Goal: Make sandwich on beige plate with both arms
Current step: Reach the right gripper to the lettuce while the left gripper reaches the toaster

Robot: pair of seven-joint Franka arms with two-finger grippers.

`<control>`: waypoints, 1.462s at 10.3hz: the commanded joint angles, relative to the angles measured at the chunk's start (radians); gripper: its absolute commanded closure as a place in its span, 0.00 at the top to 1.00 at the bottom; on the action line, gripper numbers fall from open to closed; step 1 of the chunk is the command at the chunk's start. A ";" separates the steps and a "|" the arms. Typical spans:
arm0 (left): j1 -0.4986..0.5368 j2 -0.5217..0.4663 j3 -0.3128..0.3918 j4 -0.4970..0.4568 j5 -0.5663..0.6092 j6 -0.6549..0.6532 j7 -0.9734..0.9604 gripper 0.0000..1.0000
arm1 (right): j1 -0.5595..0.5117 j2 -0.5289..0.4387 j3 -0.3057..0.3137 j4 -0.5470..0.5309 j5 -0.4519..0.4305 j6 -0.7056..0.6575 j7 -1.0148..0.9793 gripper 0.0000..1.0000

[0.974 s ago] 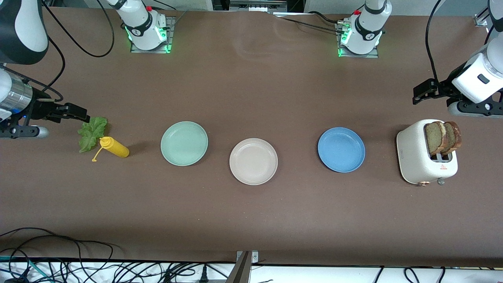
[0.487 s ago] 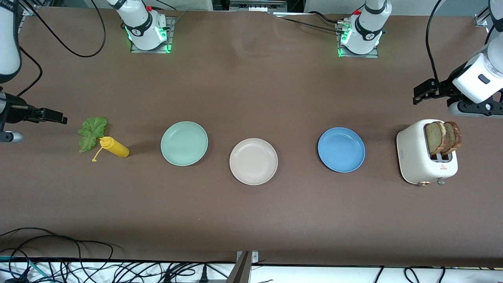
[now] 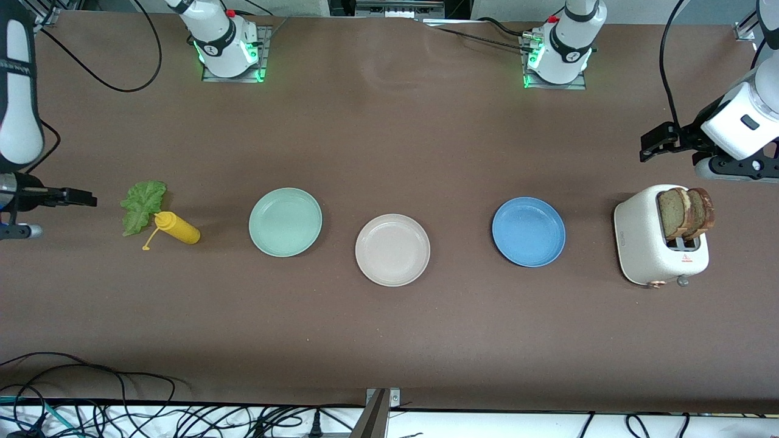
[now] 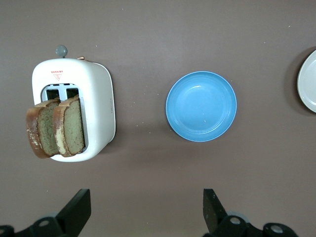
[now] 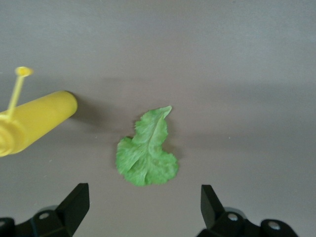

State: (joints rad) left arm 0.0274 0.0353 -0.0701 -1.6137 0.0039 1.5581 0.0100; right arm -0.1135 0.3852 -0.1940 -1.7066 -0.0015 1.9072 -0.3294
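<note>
Sandwich: unassembled; bread slices (image 3: 684,213) in toaster (image 3: 660,243), frame right; lettuce (image 3: 142,205), frame left.
Beige plate (image 3: 392,249): frame centre, bare.
Right tool (image 5: 143,207): wide, over lettuce; descend centred.
Left tool (image 4: 147,212): wide, near toaster.

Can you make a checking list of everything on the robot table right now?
Surface: brown table, bare around the items.
Job's things: beige plate empty; two bread slices standing in the white toaster; lettuce leaf lying flat.
Clutter: mint-green plate, blue plate, yellow squeeze bottle lying beside the lettuce.
Grippers: left gripper open above the table by the toaster; right gripper open by the lettuce.
Cables: black cables along the table edge.
Surroundings: two more white robot arms at the table's back edge, tangled cables beyond the front edge.
</note>
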 commanded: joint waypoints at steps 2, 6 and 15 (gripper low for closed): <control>0.002 0.006 -0.004 0.020 0.030 -0.007 0.022 1.00 | -0.012 0.050 0.010 -0.076 -0.009 0.145 -0.022 1.00; 0.002 0.006 -0.004 0.018 0.024 -0.007 0.010 1.00 | 0.000 0.016 0.022 -0.077 -0.003 0.098 -0.005 1.00; 0.100 0.057 -0.002 0.024 0.038 0.000 0.054 1.00 | 0.003 -0.023 0.025 -0.076 0.000 0.084 -0.005 1.00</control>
State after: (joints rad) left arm 0.0989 0.0652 -0.0656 -1.6135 0.0133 1.5591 0.0245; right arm -0.1050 0.3788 -0.1718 -1.7764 -0.0022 1.9935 -0.3326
